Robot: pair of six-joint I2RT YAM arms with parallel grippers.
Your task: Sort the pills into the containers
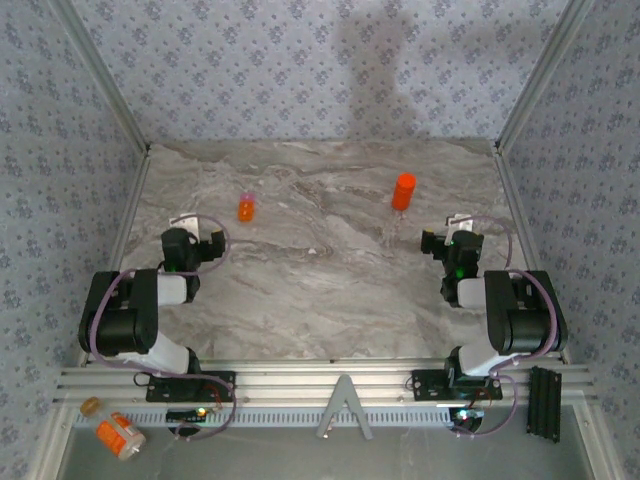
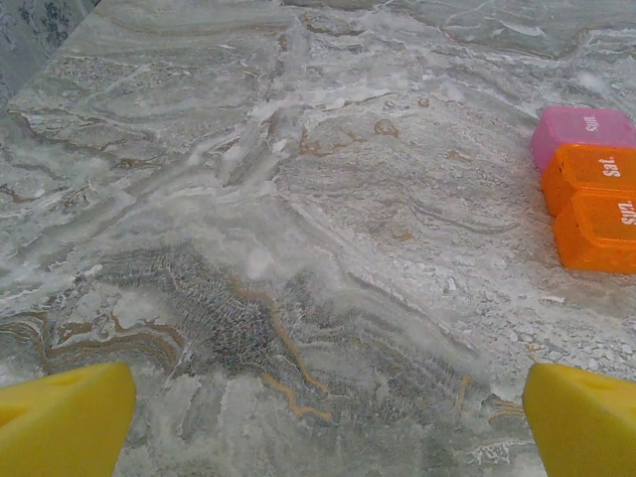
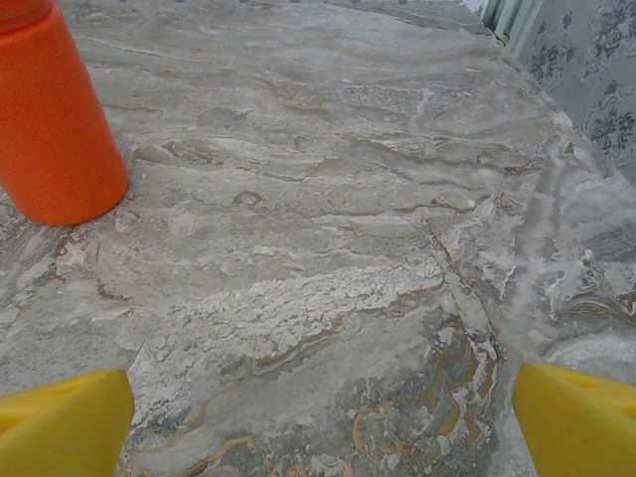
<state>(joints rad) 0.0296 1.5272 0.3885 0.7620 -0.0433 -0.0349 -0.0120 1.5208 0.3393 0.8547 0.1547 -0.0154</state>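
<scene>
The sort looks to be at its very start. The pill bottle (image 1: 403,190) stands upright toward the far side of the table (image 1: 330,290) with its orange cap on, and it serves here as the marker for everything else.

Well to the left of the pill bottle, and a touch nearer the arms, sits the pill box (image 1: 246,208). The left wrist view shows 3 of its compartments in a row, 1 pink and 2 orange, and their lids appear closed.

The right pincer (image 3: 318,422) hovers on the near side of the pill bottle, slightly to its right. Its yellow tips are wide apart with nothing between them, and the bottle stands off to its front left, not touched. The left pincer (image 2: 318,427) is much farther left of the pill bottle, beyond the pill box and nearer the arms. It too is spread wide and empty, with only bare marble between its tips.

A labelled bottle (image 1: 118,432) lies on its side far to the near left of the pill bottle, off the table on the metal ledge.

Loose pills, if any lie out, are too small to tell from the marble veining. Judging by this, no container is opened and nothing is gripped, so opening, filling and closing are all left.
</scene>
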